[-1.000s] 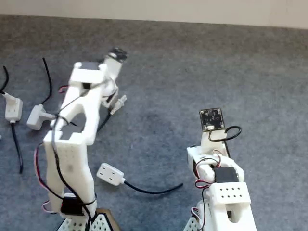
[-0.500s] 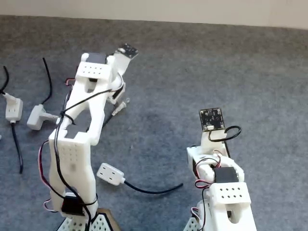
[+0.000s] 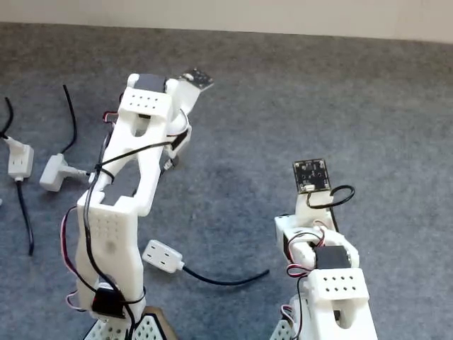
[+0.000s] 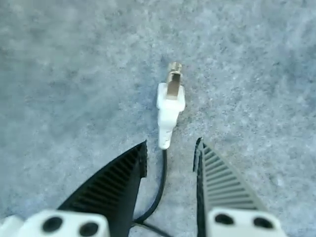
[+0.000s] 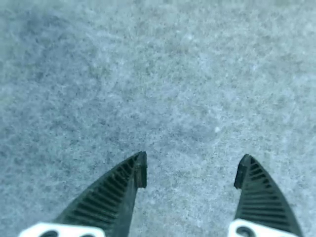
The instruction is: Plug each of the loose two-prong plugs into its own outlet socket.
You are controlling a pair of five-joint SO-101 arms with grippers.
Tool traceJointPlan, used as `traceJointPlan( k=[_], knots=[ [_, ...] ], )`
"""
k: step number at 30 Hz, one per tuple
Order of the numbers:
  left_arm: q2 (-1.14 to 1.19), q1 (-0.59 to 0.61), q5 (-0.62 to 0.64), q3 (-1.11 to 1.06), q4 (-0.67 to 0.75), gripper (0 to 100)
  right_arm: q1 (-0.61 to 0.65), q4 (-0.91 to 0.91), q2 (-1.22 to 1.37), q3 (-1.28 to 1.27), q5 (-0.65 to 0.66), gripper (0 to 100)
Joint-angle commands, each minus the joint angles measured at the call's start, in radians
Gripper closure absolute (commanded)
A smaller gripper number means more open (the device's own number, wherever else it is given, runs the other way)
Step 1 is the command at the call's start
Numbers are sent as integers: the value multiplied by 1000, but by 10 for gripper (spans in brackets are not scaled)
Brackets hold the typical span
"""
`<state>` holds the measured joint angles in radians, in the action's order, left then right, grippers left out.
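Observation:
A white two-prong plug [image 4: 170, 106] lies on the grey carpet with its metal prongs [image 4: 174, 74] pointing away from my left gripper [image 4: 170, 148]. That gripper is open; the plug's tail and black cord [image 4: 160, 187] sit between its fingertips without touching them. In the high view the left arm [image 3: 145, 142] stretches over this spot and covers most of the plug. A white outlet socket [image 3: 161, 255] with a black cord lies near the left arm's base. My right gripper [image 5: 192, 165] is open over bare carpet, holding nothing.
At the far left of the carpet lie a white socket block [image 3: 20, 159] and another white plug piece [image 3: 56, 172], with black cords [image 3: 71, 117] trailing around them. The right arm [image 3: 322, 262] stays folded near the front edge. The carpet's middle and right lie bare.
The left arm has shifted slightly to the right and forward, so its wrist now sits over the white plug and hides most of it in the high view. The right arm has not moved.

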<state>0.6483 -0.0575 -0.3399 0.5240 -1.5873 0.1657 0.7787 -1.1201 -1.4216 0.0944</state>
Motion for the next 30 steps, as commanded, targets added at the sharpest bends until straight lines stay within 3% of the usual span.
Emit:
traceJointPlan(
  k=[1,5,9,17,24,30],
  knots=[
    [88,-13,8,35,60,825,7,-18,-13,7,11,717],
    [153,-19,6,36,89,841,7,-18,-13,7,11,717],
    [145,-48,-75,59,77,999,7,-18,-13,7,11,717],
    [136,-176,-69,308,-184,996,-15,-10,-15,12,11,717],
    [58,-401,-64,217,-186,996,-288,133,-58,171,3,717],
    [-21,-588,-63,133,-186,996,-506,269,-259,269,-31,717]
  ],
)
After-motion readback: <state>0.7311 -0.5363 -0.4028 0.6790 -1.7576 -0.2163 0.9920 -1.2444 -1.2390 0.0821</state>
